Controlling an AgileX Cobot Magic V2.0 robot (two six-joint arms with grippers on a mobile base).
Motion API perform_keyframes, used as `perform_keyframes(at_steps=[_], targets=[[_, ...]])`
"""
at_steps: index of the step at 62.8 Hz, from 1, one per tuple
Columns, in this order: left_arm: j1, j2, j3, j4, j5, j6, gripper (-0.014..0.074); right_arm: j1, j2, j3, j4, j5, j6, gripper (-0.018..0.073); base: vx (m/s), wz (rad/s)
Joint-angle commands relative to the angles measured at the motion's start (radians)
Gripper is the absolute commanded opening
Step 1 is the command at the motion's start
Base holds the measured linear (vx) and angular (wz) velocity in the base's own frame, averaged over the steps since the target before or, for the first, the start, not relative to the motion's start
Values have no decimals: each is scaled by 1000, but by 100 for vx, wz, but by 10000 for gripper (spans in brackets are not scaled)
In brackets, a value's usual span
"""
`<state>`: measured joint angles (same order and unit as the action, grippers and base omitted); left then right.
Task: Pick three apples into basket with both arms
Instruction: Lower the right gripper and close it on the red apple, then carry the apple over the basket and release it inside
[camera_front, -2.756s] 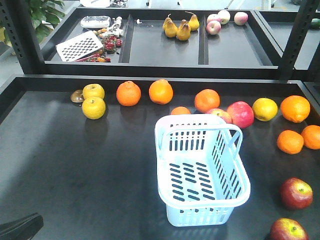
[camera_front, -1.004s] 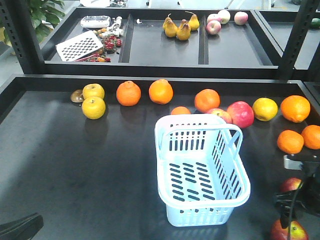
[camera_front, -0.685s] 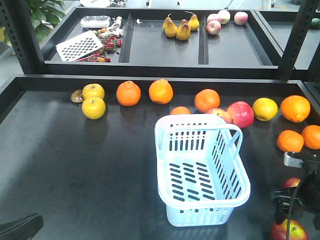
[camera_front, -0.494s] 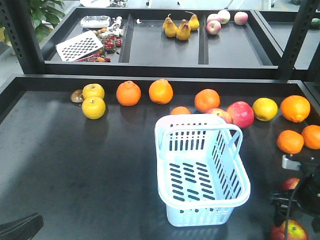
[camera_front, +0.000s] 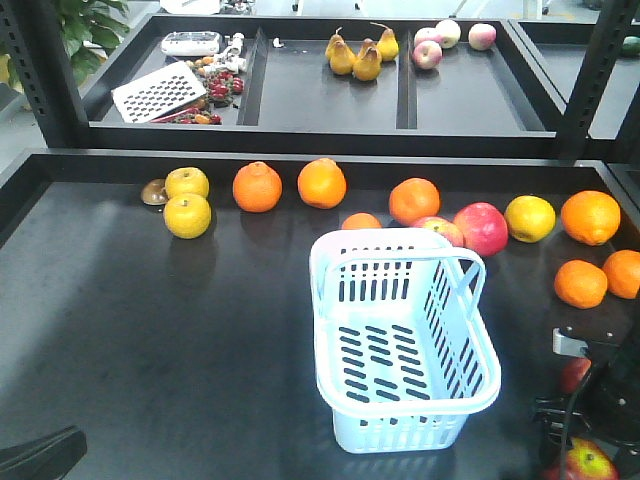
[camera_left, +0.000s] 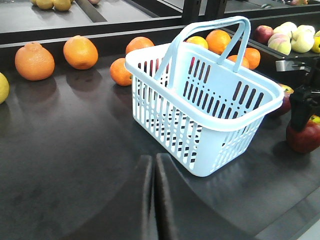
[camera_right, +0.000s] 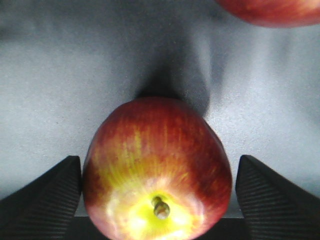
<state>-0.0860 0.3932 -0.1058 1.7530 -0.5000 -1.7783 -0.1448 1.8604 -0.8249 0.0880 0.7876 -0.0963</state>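
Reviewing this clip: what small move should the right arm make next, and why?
Probably close the right gripper. Its black wedge-shaped fingers are open and straddle the dark red apple with a yellow-green stem patch, which sits centred between them on the dark tabletop, seemingly not yet squeezed.
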Motion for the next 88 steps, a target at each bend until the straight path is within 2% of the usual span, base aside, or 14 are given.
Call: perform_keyframes(at_steps=[1,8,27,33,45,51,59,63,67,70,75,79,84,88], targets=[[2,8,-20,5,14,-8,-8,-4,-32,-19,-8,6,-16,566,0,0],[2,8,-20,5,14,-8,-8,-4,-32,-19,-8,8,-19,484,0,0],[2,8,-20,5,14,-8,-8,-5,-91,-19,-5,89,-72,72,0,0],[2,8,-20,5,14,-8,-8,-5,-177,-19,1,102,-65,-16,0,0],[2,8,-20,5,14,-8,-8,-4,-431,-19,31,132,-84,-8,0,0],[2,8,-20,5,14,-8,-8,-4,-565,-19,106,139,-139,-7,0,0],[2,8,-20,5,14,-8,-8,-3,-705,-19,363,137,-292,-4,0,0],[2,8,-20,5,14,-8,-8,-3,-736,-19,553,137,-398,-4,0,0],[2,8,-20,5,14,-8,-8,0,-739,-19,697,137,-501,-4,0,0],[2,8,-20,5,14,-8,-8,20,-726,-19,784,127,-567,-4,0,0],[2,8,-20,5,14,-8,-8,100,-682,-19,853,90,-603,-4,0,0],[2,8,-20,5,14,-8,-8,182,-630,-19,853,36,-614,-3,0,0],[2,8,-20,5,14,-8,-8,286,-559,-19,817,-105,-616,0,0,0],[2,8,-20,5,14,-8,-8,336,-507,-19,805,-178,-614,14,0,0]])
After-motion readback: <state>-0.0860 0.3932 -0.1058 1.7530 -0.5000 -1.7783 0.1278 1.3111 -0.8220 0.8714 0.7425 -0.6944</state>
